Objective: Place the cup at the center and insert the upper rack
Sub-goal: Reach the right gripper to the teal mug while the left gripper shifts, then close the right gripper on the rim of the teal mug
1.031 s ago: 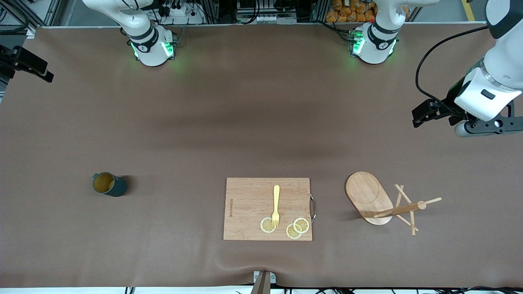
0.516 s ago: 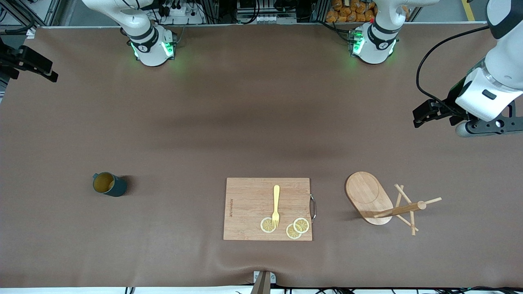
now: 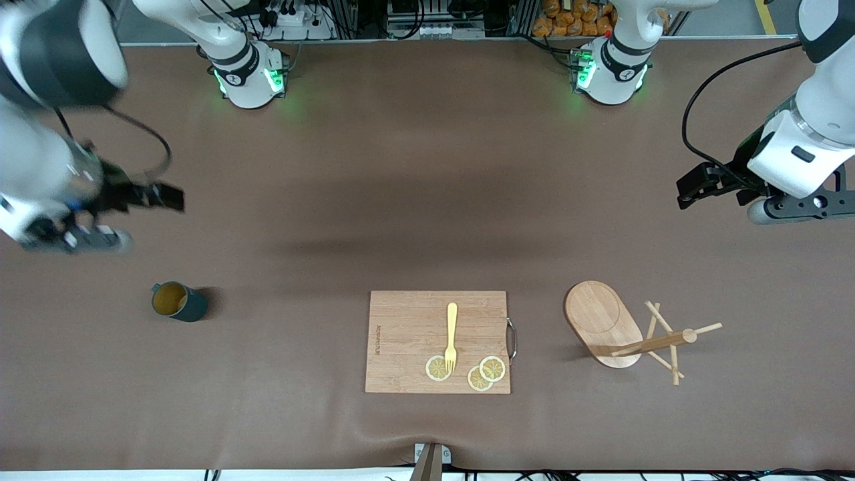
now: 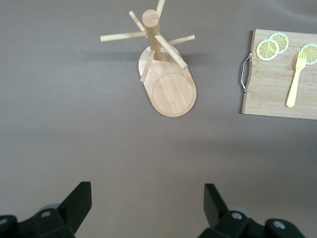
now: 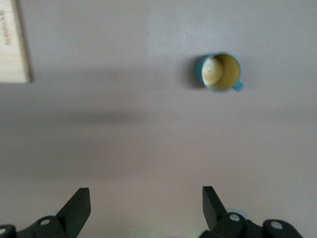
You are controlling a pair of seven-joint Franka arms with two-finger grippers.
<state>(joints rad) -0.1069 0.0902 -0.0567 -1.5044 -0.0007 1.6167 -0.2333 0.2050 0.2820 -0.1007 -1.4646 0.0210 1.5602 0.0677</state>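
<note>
Cup and upper rack — both untouched on the table

Cup [image 3: 178,301] upright toward the right arm's end; upper rack [image 3: 624,333] upright toward the left arm's end, cutting board [image 3: 437,341] between them. Right gripper [image 5: 146,210] and left gripper [image 4: 147,206] — jaws spread wide, empty, over bare table covering [image 3: 414,187].

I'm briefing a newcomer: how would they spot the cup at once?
Start at the wooden cutting board with its fork and lemon slices. Look toward the right arm's end of the table: the cup stands alone there, a small dark teal mug with a yellowish inside.
</note>
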